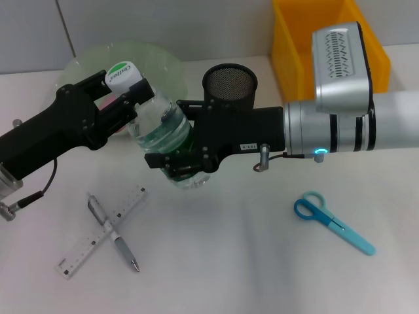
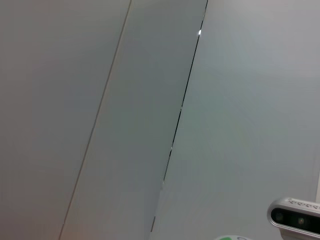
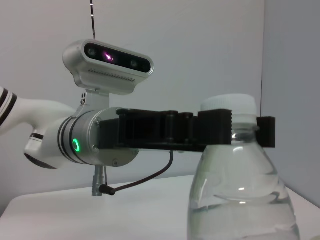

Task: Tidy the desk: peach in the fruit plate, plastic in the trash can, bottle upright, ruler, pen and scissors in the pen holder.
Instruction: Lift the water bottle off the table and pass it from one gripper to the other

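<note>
Both hands clamp the clear plastic green-labelled bottle (image 1: pixel 163 134): left hand (image 1: pixel 127 98) at the neck, right hand (image 1: pixel 180 147) apparently round the body; set the base flat on the white desk (image 1: pixel 262 261) before letting go.

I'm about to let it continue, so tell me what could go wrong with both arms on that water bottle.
1. The left gripper pinches the neck of the clear plastic bottle while the right gripper clamps its lower body; uneven pulls could squeeze or twist it.
2. The black wire-mesh pen holder stands right behind the right gripper and could be knocked over.
3. The translucent green fruit plate sits close behind the left gripper.
</note>
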{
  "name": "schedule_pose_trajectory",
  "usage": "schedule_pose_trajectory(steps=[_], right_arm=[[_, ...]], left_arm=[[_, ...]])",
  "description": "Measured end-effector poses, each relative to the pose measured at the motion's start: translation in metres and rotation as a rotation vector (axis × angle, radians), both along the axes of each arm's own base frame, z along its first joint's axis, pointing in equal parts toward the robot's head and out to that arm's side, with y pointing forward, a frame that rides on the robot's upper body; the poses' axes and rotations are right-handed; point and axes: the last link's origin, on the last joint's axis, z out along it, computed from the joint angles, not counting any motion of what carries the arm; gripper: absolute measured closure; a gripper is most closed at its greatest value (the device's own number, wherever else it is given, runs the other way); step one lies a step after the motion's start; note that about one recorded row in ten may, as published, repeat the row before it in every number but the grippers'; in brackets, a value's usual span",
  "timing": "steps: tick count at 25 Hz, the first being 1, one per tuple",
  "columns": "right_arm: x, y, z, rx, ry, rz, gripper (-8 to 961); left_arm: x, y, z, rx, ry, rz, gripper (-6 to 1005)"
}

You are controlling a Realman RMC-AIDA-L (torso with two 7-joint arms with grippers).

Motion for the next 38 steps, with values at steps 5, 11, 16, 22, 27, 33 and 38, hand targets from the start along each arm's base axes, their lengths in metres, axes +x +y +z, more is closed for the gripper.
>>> schedule_pose_trajectory(steps=[5,11,16,22,27,33,38], right_arm=[[-0.0003,0.001,0.0006,0.004,-0.001,-0.001,169],[-0.0012,0.0017,0.002,0.008,-0.001,0.001,167],[-0.0012,0.0016,0.002,0.007,-0.001,0.001,163],[-0.0013,0.0017,0.002,0.007,0.0,0.001,158],[-0.0017,0.0016,0.0017,0.005,-0.002,0.003,154],[-0.0028,0.0014,0.0007,-0.002,-0.006,0.004,149],[-0.0042,0.0036,-0.0013,-0.009,-0.024,-0.006,145]], left_arm=[[-0.0009,0.001,0.0004,0.003,0.005,0.006,553],[-0.0016,0.0016,0.0015,0.006,0.008,0.007,553],[-0.0029,0.0027,0.0035,0.012,0.012,0.011,553],[-0.0028,0.0032,0.0039,0.013,0.013,0.011,554],[-0.0025,0.0036,0.004,0.014,0.013,0.01,554],[-0.0032,0.0047,0.0039,0.013,0.022,0.014,554],[-0.0036,0.005,0.0039,0.014,0.023,0.017,554]])
